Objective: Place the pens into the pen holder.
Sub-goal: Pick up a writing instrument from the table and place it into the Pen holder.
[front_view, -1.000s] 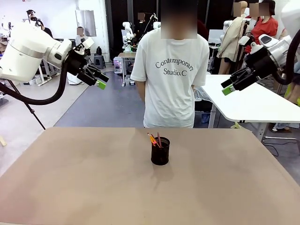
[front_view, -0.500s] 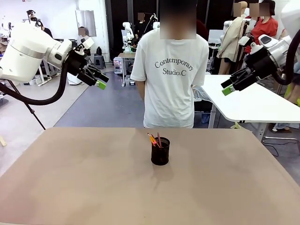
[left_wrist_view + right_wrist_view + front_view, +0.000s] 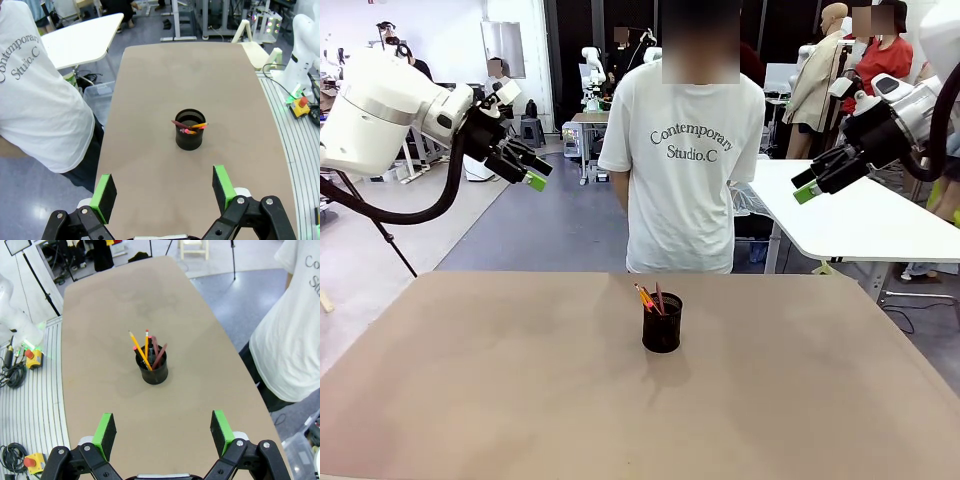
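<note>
Table point(image 3: 470, 400): tan, smooth top, before me. One item stood on it, near the middle toward the far edge: a black mesh pen holder point(image 3: 662, 323), upright, with the pens point(image 3: 650, 298) leaning inside.

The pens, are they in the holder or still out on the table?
In. The pens stand inside the upright pen holder, tips sticking out above its rim; none lie on the table.
</note>
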You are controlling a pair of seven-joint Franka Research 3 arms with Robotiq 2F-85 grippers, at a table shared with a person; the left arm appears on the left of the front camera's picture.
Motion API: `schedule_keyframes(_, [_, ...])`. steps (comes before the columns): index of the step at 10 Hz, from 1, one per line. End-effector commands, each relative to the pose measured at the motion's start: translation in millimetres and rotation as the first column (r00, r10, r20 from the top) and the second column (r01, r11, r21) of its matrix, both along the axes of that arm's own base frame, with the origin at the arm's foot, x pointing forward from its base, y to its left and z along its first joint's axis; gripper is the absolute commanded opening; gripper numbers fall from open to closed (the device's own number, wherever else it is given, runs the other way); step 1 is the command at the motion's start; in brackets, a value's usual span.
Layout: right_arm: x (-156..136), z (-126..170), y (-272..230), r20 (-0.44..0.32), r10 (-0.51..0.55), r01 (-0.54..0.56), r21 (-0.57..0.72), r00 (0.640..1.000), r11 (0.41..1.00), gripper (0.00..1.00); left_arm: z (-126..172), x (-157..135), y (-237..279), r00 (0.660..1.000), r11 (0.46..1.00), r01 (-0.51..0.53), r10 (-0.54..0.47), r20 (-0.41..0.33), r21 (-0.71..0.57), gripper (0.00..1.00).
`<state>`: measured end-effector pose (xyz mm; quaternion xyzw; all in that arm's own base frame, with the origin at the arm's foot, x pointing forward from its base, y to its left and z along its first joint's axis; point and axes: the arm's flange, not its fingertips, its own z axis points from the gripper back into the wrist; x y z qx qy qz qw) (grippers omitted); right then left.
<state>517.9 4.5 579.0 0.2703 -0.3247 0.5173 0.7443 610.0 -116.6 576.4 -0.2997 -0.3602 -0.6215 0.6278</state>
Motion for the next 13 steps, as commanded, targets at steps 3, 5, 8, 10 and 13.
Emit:
schedule_keyframes(3, [-1.1,0.7,1.3,0.001,0.001,-0.001,-0.001,1.000,1.000,1.00,0.9,0.5,1.6,1.000,1.000,-0.002,0.002,0.002,0.001,1.00])
schedule_keyframes(5, [-1.1,0.7,1.3,0.001,0.001,-0.001,-0.001,1.000,1.000,1.00,0.9,0.5,1.6,1.000,1.000,-0.002,0.002,0.002,0.001,1.00])
schedule_keyframes(8, [-1.1,0.7,1.3,0.001,0.001,-0.001,-0.001,1.000,1.000,1.00,0.9,0.5,1.6,1.000,1.000,-0.002,0.002,0.002,0.001,1.00])
schedule_keyframes(10, [-1.1,0.7,1.3,0.001,0.001,-0.001,-0.001,1.000,1.000,1.00,0.9,0.5,1.6,1.000,1.000,-0.002,0.002,0.002,0.001,1.00])
schedule_keyframes(13, [-1.1,0.7,1.3,0.001,0.001,-0.001,-0.001,1.000,1.000,1.00,0.9,0.5,1.6,1.000,1.000,-0.002,0.002,0.002,0.001,1.00])
